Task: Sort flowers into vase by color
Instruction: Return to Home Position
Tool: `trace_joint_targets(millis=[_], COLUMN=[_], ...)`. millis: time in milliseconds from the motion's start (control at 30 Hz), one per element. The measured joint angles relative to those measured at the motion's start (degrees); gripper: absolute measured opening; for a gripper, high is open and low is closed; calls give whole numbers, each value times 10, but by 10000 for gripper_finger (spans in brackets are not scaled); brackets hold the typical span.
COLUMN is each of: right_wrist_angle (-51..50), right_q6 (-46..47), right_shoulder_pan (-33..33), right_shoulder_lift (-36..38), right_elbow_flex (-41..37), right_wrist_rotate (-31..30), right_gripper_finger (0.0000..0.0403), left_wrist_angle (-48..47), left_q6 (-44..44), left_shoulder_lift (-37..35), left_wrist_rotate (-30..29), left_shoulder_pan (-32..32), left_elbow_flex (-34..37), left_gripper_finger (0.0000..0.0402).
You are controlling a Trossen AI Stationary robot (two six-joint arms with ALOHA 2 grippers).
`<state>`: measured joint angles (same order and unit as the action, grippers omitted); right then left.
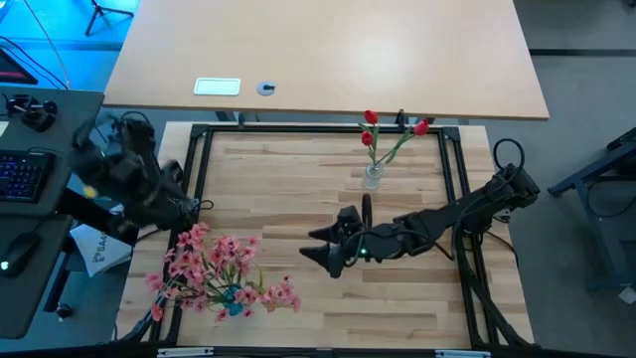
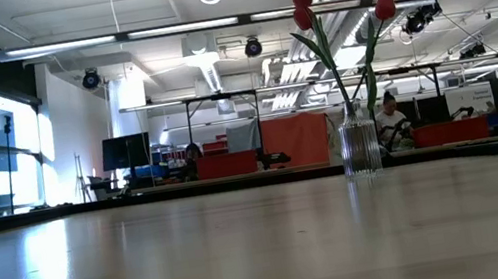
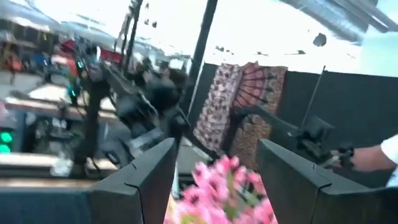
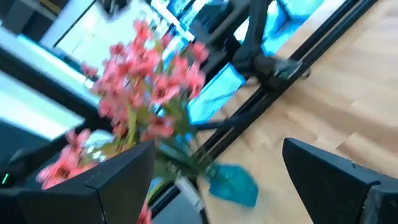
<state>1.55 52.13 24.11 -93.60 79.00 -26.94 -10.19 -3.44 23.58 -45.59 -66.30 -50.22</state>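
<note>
Pink blossom sprays (image 1: 224, 268) stand with their stems in a blue vase (image 1: 235, 300) at the table's near left. Red-budded flowers (image 1: 383, 134) stand in a clear glass vase (image 1: 373, 177) at the far middle, also in the low view (image 2: 359, 146). My left gripper (image 1: 187, 206) is open at the table's left edge, above and just left of the pink sprays; pink blossoms (image 3: 221, 186) show beyond its fingers. My right gripper (image 1: 314, 248) is open over the table's middle and points at the pink flowers (image 4: 146, 81) and the blue vase (image 4: 233, 183), well short of them.
A black rail frame (image 1: 199, 164) borders the wooden table. Behind it stands a second table with a white card (image 1: 217, 87) and a small round thing (image 1: 265, 89). A keyboard (image 1: 25, 174) lies off the left side. Bare wood shows between the two vases.
</note>
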Motion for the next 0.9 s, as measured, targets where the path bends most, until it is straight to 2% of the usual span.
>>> trace_joint_targets(millis=[167, 300, 500, 700, 900], right_wrist_angle=[0, 1, 15, 25, 29], right_q6=[-9, -16, -23, -40, -42], right_shoulder_pan=[-11, -27, -52, -59, -59], right_shoulder_lift=[0, 0, 0, 0, 0], right_elbow_flex=[0, 0, 0, 0, 0], right_wrist_rotate=[-29, -18, 19, 34, 34], right_gripper_finger=[348, 348, 348, 348, 348], left_wrist_angle=[52, 106, 152, 112, 100], left_q6=[-68, -55, -2, -53, -75], left_shoulder_lift=[8, 5, -32, -51, -13], left_wrist_rotate=[24, 64, 166, 284, 414], left_shoulder_pan=[23, 77, 203, 323, 423], left_elbow_flex=[90, 126, 124, 125, 125], left_gripper_finger=[211, 211, 211, 211, 211])
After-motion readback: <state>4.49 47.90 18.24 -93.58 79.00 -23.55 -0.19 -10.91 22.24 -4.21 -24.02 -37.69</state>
